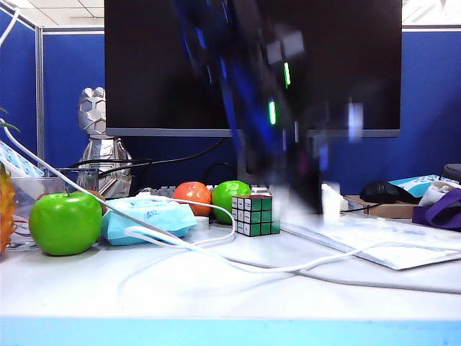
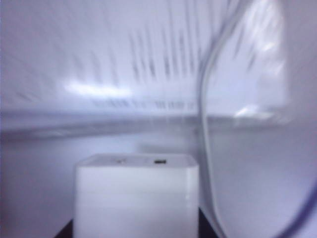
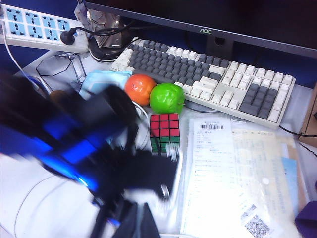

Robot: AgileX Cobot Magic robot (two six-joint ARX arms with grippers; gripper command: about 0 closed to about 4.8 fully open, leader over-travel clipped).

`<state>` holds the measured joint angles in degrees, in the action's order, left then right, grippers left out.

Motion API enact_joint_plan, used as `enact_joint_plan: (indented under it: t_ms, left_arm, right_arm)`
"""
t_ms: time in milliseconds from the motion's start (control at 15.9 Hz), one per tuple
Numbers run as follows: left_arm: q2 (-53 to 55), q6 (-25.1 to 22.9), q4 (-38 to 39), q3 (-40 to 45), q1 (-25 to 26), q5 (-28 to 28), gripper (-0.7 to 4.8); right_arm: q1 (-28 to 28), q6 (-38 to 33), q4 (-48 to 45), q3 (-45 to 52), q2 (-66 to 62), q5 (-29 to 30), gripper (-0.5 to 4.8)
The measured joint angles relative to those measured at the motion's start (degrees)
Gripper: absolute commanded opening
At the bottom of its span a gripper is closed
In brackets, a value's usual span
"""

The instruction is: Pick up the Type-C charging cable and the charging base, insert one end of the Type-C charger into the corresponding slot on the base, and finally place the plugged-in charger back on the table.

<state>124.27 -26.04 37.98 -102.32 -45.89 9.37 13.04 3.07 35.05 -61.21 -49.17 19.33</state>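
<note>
One charging base (image 2: 136, 196) between left gripper (image 2: 136, 230) fingers, cable (image 2: 205, 148) beside.

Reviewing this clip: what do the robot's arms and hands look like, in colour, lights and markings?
The left arm is black with glossy blue panels, motion-blurred, and carries two small green lights and pale grey square patches. From the right wrist view it looks just as black and blue. Its left hand is dark; details are blurred. No right arm or right hand appears. No readable markings.

The monitor (image 3: 208, 20) bezel reads "AOC" (the papers' print is too small to read).
</note>
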Motion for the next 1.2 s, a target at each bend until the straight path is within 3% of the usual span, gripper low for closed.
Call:
enact_joint_plan:
  t_ms: [63,378,568,883,946,1072,1198]
  left_arm:
    - [-14.78,0.66,1.62,-0.22,1.14,7.41,-0.06]
    - [-28.28,1.25,3.06,-0.24,2.91,8.00,-0.06]
    - [-36.00,1.75,1.16,-0.24,3.50,8.41,-0.06]
    - [-43.74,9.51,-7.17,-0.24,3.50,8.50,-0.06]
    - [-44.85,11.26,-8.68,-0.26,3.48,8.55,-0.06]
    - [-46.16,12.61,-9.81,-0.26,3.48,8.61,-0.06]
    - [-46.47,12.68,-9.70,-0.26,3.50,8.59,-0.06]
  right_arm:
    - [-0.02,0.00,0.90,-0.02,0.13,-0.17,-0.01]
    - [-0.07,-0.37,14.14,-0.02,-0.76,-8.98,-0.01]
    - [-0.31,-9.16,23.54,0.00,-6.86,-12.26,-0.01]
    - [-0.28,-9.53,26.10,-0.20,-20.72,-14.38,0.03]
    - [-0.28,-8.41,25.77,-0.28,-23.71,-15.32,0.43]
    - [-0.28,-6.84,25.68,-0.17,-29.31,-18.84,2.28]
    - [-0.28,-4.70,23.63,-0.26,-35.28,-20.57,2.34]
